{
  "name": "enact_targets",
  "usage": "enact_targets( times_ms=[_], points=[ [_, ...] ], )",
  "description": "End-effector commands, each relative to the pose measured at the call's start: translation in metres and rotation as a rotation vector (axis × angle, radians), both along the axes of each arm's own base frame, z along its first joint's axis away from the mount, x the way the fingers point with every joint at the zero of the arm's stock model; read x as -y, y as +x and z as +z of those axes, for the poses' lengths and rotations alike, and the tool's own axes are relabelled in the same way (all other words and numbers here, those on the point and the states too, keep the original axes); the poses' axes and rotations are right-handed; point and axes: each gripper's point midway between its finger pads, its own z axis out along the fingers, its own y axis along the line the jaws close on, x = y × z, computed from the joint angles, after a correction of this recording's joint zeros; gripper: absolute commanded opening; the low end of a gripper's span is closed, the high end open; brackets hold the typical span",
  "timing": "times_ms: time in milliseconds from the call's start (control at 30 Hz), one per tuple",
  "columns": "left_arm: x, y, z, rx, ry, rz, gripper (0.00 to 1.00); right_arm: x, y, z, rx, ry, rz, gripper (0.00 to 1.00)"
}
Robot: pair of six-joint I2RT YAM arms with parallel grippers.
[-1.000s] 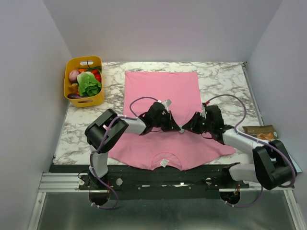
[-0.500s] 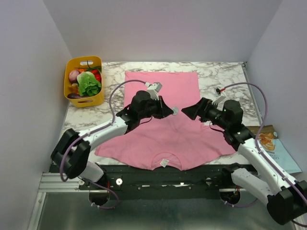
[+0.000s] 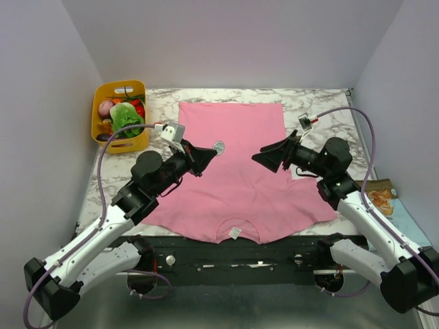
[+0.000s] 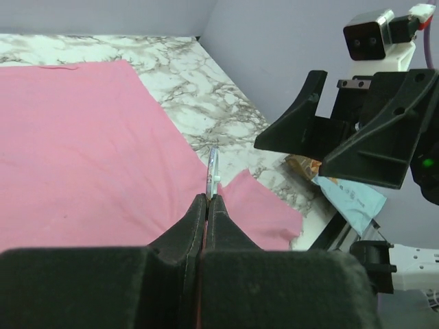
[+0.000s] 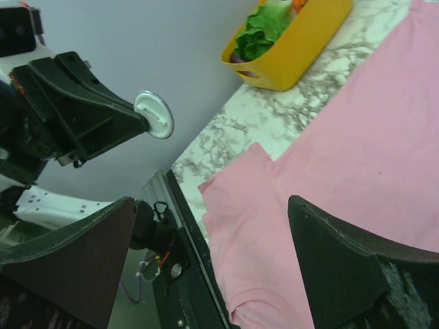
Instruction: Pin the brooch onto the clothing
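The clothing, a pink T-shirt, lies flat on the marble table with its white neck label at the near edge. My left gripper hangs above the shirt's left half, shut on the brooch, a small pale round disc. That disc shows edge-on at my left fingertips and face-on in the right wrist view. My right gripper hovers opposite it, open and holding nothing; its wide-spread fingers frame the shirt below.
A yellow basket of toy vegetables stands at the back left, also in the right wrist view. A snack packet and a pale blue sheet lie at the right table edge. The black front rail borders the shirt.
Both arms rose from the shirt's middle and drew apart. The right gripper let go of the brooch and opened wide; the left carried the brooch up and to the left.
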Motion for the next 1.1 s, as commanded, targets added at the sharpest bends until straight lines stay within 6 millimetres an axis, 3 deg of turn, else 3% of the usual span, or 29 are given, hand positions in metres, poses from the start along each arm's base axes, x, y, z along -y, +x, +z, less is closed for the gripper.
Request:
enact_targets(
  times_ms=[0,167,467,833,1067],
  points=[
    [-0.013,-0.011,-0.003,0.05,0.008,0.002,0.0,-0.022,-0.023,0.036,0.149,0.071,0.173,1.0],
    [-0.014,-0.024,0.012,0.095,-0.028,-0.038,0.0,-0.052,-0.029,0.039,0.15,0.089,0.272,1.0],
    [0.002,-0.035,0.019,0.092,-0.045,-0.149,0.0,-0.07,-0.023,0.038,0.126,0.141,0.326,0.95],
    [0.007,-0.035,0.018,0.079,-0.046,-0.17,0.0,-0.09,-0.018,0.032,0.066,0.178,0.399,0.77],
    [0.009,-0.034,0.016,0.073,-0.045,-0.174,0.0,-0.097,-0.015,0.028,0.042,0.172,0.412,0.58]
  ],
)
